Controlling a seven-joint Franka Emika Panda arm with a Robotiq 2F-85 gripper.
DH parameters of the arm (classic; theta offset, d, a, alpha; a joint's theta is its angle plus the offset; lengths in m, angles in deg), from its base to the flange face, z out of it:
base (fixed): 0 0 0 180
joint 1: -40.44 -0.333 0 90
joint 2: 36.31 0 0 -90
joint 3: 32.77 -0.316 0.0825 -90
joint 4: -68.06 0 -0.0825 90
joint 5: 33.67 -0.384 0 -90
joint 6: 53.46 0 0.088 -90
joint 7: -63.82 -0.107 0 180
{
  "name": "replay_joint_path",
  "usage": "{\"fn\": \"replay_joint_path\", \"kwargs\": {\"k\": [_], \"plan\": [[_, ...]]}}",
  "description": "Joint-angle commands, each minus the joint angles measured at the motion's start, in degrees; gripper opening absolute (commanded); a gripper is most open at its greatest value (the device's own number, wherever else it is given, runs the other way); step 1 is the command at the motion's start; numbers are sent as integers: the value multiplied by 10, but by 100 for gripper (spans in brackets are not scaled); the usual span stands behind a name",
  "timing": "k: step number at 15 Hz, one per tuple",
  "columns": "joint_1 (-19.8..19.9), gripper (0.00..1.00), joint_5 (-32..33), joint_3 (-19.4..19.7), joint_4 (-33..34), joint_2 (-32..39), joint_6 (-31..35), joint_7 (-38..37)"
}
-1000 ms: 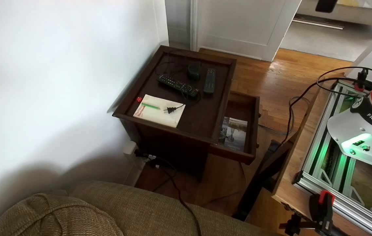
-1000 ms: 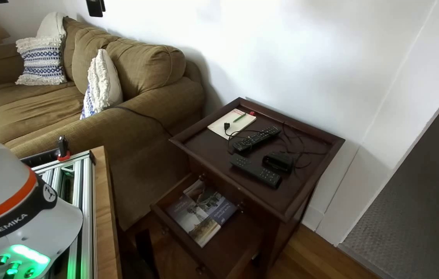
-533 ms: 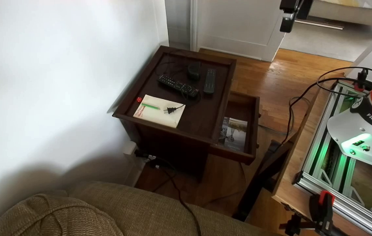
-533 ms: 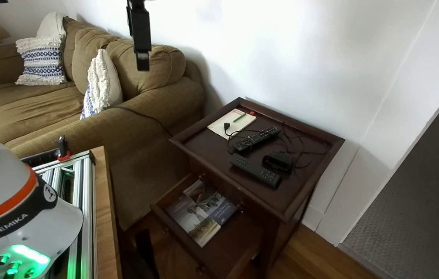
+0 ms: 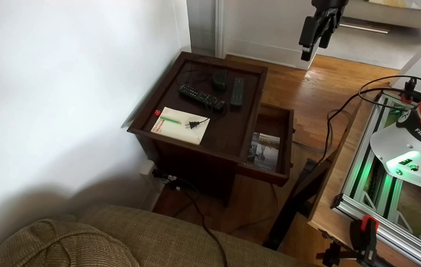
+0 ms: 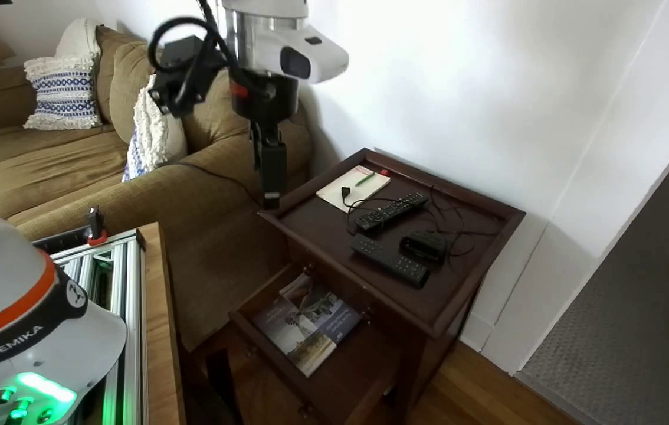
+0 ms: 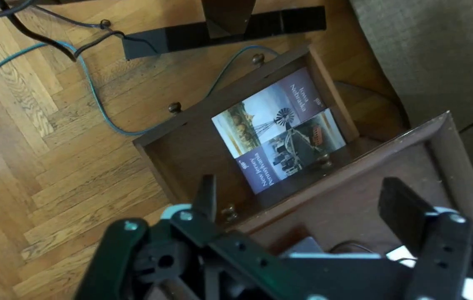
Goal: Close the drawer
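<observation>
Wrist view has the black pincer-like jaws spread wide, nothing in them. What's new: the white robot arm has brought them further down into frame in both exterior views, but the shallow dark-brown wooden drawer hasn't budged. It sticks out the right side of the small square dark-wood desk in an exterior view, with the jaws higher and well apart. So no push yet, looks like lining up; they'd need to get lower, by its front.
</observation>
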State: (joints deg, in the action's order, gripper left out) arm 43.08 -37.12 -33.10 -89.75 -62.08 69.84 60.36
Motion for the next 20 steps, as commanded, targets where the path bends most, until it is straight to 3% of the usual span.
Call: {"fn": "replay_joint_path", "kwargs": {"k": [1,2,3,15,20], "plan": [[24,100,7,32,-6,87,106,11],[31,100,10,37,-7,109,130,8],[18,100,3,28,-7,59,88,3],[18,100,3,29,0,71,97,4],[33,100,61,21,-2,181,246,-12]]}}
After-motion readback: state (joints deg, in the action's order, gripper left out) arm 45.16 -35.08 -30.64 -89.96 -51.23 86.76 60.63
